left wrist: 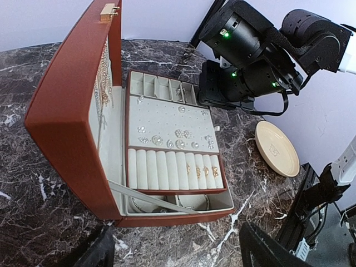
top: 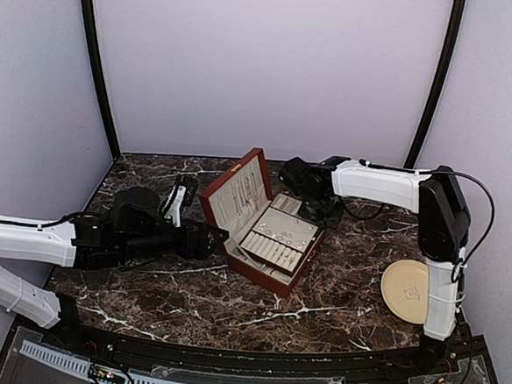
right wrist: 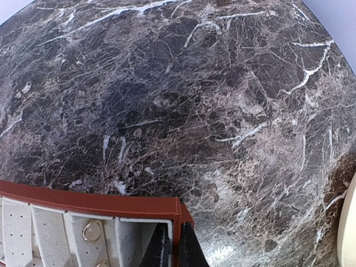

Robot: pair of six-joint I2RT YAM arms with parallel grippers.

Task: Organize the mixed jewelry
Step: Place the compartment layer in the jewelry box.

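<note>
While my left gripper (left wrist: 177,243) hung spread wide before the open wooden box (left wrist: 61,122), my right gripper (right wrist: 173,247) seemed pinched on its corner wall; the jewelry (left wrist: 181,133) sat in its cream compartments.

Ahead of the left jaws, the box (left wrist: 61,111) shows a smooth red-brown shell with a soft sheen, and its lining (left wrist: 167,119) is cream, matt, cloth-like. The jewelry (left wrist: 179,134) pinned there glints, bright polished metal. Around the right jaws, the table (right wrist: 222,111) is glossy dark marble, white-veined. Ahead and right of the left jaws, the plate (left wrist: 276,149) looks smooth, satin beige.
</note>
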